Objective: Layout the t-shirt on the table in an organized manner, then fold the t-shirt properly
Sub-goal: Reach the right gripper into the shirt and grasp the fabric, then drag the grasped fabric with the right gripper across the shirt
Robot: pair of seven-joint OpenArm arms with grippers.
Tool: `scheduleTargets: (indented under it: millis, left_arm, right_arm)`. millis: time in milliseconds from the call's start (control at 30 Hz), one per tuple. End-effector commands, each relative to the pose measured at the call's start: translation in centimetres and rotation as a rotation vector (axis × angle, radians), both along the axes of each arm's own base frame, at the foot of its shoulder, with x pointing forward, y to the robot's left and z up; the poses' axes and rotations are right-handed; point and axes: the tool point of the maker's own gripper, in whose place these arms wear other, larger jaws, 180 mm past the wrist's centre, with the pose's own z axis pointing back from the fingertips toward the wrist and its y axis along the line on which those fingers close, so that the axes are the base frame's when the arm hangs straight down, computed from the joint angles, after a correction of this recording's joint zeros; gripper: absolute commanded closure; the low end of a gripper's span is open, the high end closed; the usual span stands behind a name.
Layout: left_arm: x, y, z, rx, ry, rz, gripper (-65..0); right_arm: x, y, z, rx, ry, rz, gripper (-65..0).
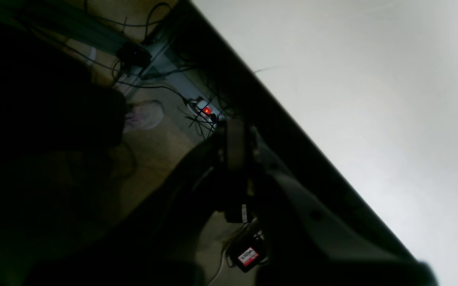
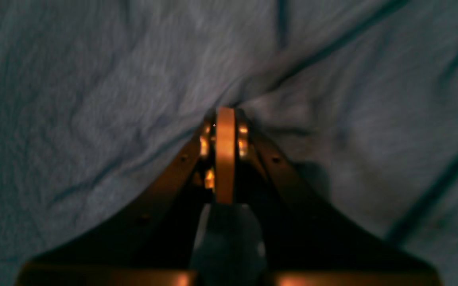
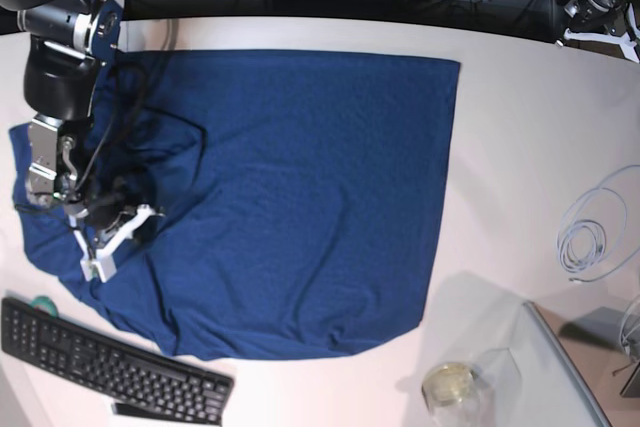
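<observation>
Right pincer [image 2: 225, 119] clamped tight, pinching a fold of the t-shirt [image 3: 290, 187], which lies spread across the counter [image 3: 520, 147]. Left pincer [image 1: 235, 137] closed on nothing, off the counter edge.

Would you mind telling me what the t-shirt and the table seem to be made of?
The t-shirt: apparently soft knit cloth, matte navy; it creases into loose folds around the right gripper. The table: a smooth white top, probably laminate, with a faint sheen.

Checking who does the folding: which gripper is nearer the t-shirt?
Right. The right gripper is shut on the t-shirt; the left gripper hangs off the table edge, away from it.
</observation>
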Motion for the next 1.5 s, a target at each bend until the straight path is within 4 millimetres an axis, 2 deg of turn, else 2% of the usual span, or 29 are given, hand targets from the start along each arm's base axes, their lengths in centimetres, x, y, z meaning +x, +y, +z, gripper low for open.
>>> scheduleTargets:
  millis: [0,100,200,300,367,400,500,533,600,700,867,933,1033,1100,1167,1233,1333,1467]
  left_arm:
    - [0.3,1.1,1.0,0.039,-0.013,-0.002,0.0]
    - [0.5,1.2,1.1,0.041,-0.017,-0.003,0.0]
    - [0.8,1.1,1.1,0.039,-0.021,-0.007,0.0]
    - [0.9,1.0,1.0,0.038,-0.023,-0.010,0.0]
    - [0.9,1.0,1.0,0.038,-0.023,-0.010,0.0]
    - [0.9,1.0,1.0,0.038,-0.023,-0.010,0.0]
    - [0.9,1.0,1.0,0.038,-0.023,-0.010,0.0]
    - [0.9,1.0,1.0,0.038,-0.023,-0.010,0.0]
    - [0.9,1.0,1.1,0.038,-0.023,-0.008,0.0]
    - [0.9,1.0,1.1,0.039,-0.024,-0.009,0.0]
    - [0.9,1.1,1.1,0.040,-0.024,-0.007,0.0]
    - [0.9,1.1,1.1,0.040,-0.024,-0.007,0.0]
    - [0.9,1.0,1.1,0.039,-0.024,-0.009,0.0]
    - [0.9,1.0,1.1,0.039,-0.024,-0.009,0.0]
    - [0.9,1.0,1.0,0.038,-0.023,-0.008,0.0]
    - [0.9,1.0,1.0,0.038,-0.023,-0.008,0.0]
    - [0.9,1.0,1.0,0.038,-0.023,-0.009,0.0]
    - [0.9,1.0,1.0,0.038,-0.023,-0.009,0.0]
  right_arm:
    - [2.2,-0.6,2.6,-0.002,-0.086,-0.012,0.0]
    - [2.2,-1.1,3.7,-0.047,-0.082,0.006,0.0]
    - [2.8,-0.5,5.4,-0.063,-0.125,0.017,0.0]
    - [3.1,-1.3,5.5,-0.079,-0.120,-0.035,-1.8]
    - [3.3,-2.8,4.9,-0.120,-0.090,-0.104,-11.6]
    - [3.4,-3.5,4.6,-0.152,-0.070,-0.118,-20.0]
    - [3.3,-3.6,3.1,-0.214,-0.025,-0.086,-42.8]
    - [3.3,-3.4,2.6,-0.216,-0.024,-0.080,-45.3]
    - [3.2,-3.0,1.7,-0.217,-0.018,-0.068,-42.5]
    - [2.6,-2.6,0.4,-0.205,0.010,-0.059,-34.2]
    - [2.5,-2.5,0.2,-0.201,0.016,-0.059,-26.9]
    - [2.5,-2.5,0.2,-0.201,0.016,-0.059,-19.2]
    - [2.6,-2.6,0.4,-0.203,0.010,-0.061,-0.6]
    - [2.9,-2.8,1.1,-0.213,-0.012,-0.064,0.0]
    - [2.8,-1.4,1.3,-0.205,-0.011,-0.050,0.0]
    - [2.8,-0.3,2.3,-0.209,-0.020,-0.023,0.0]
    - [2.9,3.4,3.7,-0.174,-0.042,0.082,0.0]
    - [3.4,5.9,5.2,-0.152,-0.065,0.118,0.0]
